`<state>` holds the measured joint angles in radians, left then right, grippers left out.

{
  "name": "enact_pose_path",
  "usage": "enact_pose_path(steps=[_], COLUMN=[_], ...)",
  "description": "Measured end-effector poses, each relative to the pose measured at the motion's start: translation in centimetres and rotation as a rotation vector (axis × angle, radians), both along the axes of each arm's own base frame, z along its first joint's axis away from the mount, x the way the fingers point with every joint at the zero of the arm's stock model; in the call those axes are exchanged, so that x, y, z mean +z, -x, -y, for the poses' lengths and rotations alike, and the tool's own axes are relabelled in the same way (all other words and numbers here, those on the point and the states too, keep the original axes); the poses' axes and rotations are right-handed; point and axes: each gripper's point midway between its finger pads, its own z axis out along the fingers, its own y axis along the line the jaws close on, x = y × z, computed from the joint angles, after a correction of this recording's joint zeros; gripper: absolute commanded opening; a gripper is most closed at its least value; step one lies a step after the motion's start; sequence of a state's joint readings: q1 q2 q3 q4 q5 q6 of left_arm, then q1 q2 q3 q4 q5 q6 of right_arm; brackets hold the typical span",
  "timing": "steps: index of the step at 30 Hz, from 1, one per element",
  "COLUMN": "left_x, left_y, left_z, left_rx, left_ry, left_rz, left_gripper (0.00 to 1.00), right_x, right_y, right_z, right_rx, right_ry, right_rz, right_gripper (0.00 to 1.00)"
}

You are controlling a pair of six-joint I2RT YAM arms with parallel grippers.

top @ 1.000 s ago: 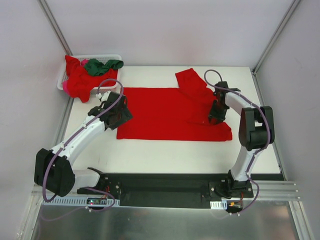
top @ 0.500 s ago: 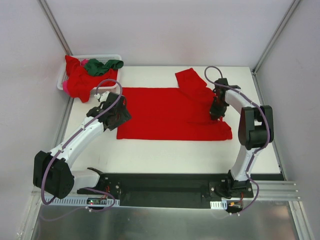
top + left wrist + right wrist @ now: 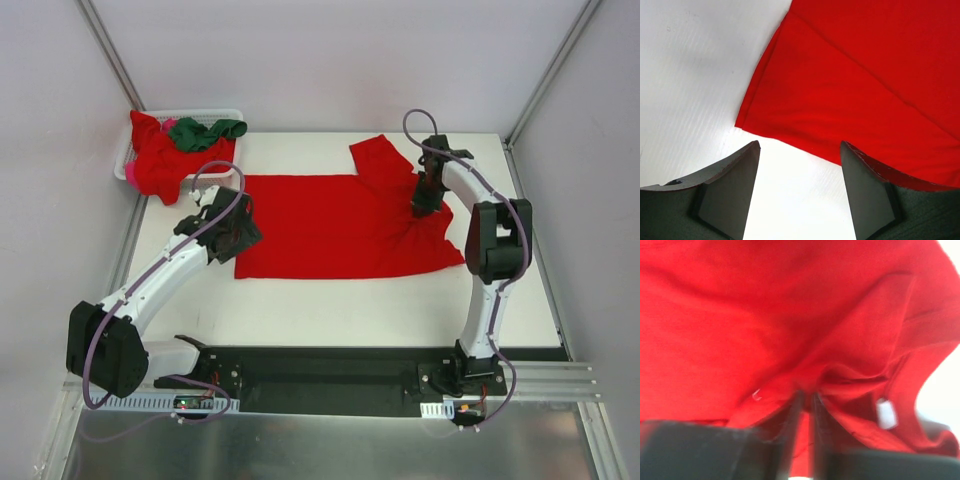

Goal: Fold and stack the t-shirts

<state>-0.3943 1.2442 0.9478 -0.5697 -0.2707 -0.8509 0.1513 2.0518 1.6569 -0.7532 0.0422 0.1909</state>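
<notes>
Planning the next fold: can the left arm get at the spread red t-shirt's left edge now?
Probably yes. The left hand hangs open right at the edge of the red t-shirt, with only bare table between them and nothing lying in the way.

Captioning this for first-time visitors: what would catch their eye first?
A large red t-shirt spread across the middle of the white table dominates. The right gripper is shut on bunched cloth at its right side; the left gripper hangs open by its near-left corner. A white basket in the far-left corner holds crumpled red cloth and a green shirt.
</notes>
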Motion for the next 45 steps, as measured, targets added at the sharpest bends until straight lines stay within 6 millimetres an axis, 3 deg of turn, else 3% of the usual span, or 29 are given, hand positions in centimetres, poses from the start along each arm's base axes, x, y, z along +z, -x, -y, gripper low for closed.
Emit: enact_pose_path(steps=[1, 2, 3, 5, 8, 13, 16, 18, 21, 28, 32, 40, 45], left_x=[-0.1, -0.1, -0.3, -0.4, -0.6, -1.4, -1.9, -2.2, -2.5, -2.5, -2.4, -2.3, -2.3], left_y=[0.0, 0.1, 0.2, 0.3, 0.3, 0.3, 0.4, 0.4, 0.4, 0.4, 0.4, 0.4, 0.4], left_z=[0.0, 0.0, -0.1, -0.1, -0.1, -0.1, 0.0, 0.0, 0.0, 0.0, 0.0, -0.1, -0.2], left_rx=[0.001, 0.001, 0.001, 0.001, 0.001, 0.000, -0.002, -0.003, -0.003, -0.003, -0.002, 0.000, 0.000], left_ry=[0.000, -0.001, -0.002, -0.004, -0.008, -0.017, -0.020, -0.023, -0.027, -0.027, -0.028, -0.030, -0.032], left_rz=[-0.002, -0.004, -0.008, -0.013, -0.022, -0.047, -0.068, -0.078, -0.087, -0.086, -0.083, -0.079, -0.078], left_gripper=[0.65, 0.65, 0.65, 0.65, 0.65, 0.64, 0.64, 0.64, 0.64, 0.64, 0.65, 0.65, 0.65], right_x=[-0.3, -0.5, -0.5, -0.4, 0.2, 2.0, 3.8, 5.0, 5.9, 2.4, 0.3, -0.1, -1.1], right_y=[-0.1, 0.0, 0.1, 0.3, 0.2, 1.0, 3.0, 3.8, 3.3, 1.0, 0.5, -0.2, -0.3], right_z=[-0.2, -0.2, -0.4, -0.5, -0.4, 0.0, 0.1, -0.2, -1.6, -4.3, -3.6, -2.6, -2.6], right_rx=[0.008, 0.017, 0.024, 0.030, 0.035, 0.017, -0.002, -0.010, -0.006, 0.001, -0.015, -0.031, -0.025], right_ry=[0.002, 0.005, 0.007, 0.009, 0.016, 0.035, 0.025, 0.011, -0.010, 0.024, 0.094, 0.156, 0.174], right_rz=[-0.007, -0.015, -0.022, -0.031, -0.029, 0.001, 0.033, 0.062, 0.109, 0.070, 0.030, 0.029, 0.010], right_gripper=[0.40, 0.56, 0.61, 0.68, 0.70, 0.70, 0.69, 0.67, 0.63, 0.60, 0.59, 0.44, 0.45])
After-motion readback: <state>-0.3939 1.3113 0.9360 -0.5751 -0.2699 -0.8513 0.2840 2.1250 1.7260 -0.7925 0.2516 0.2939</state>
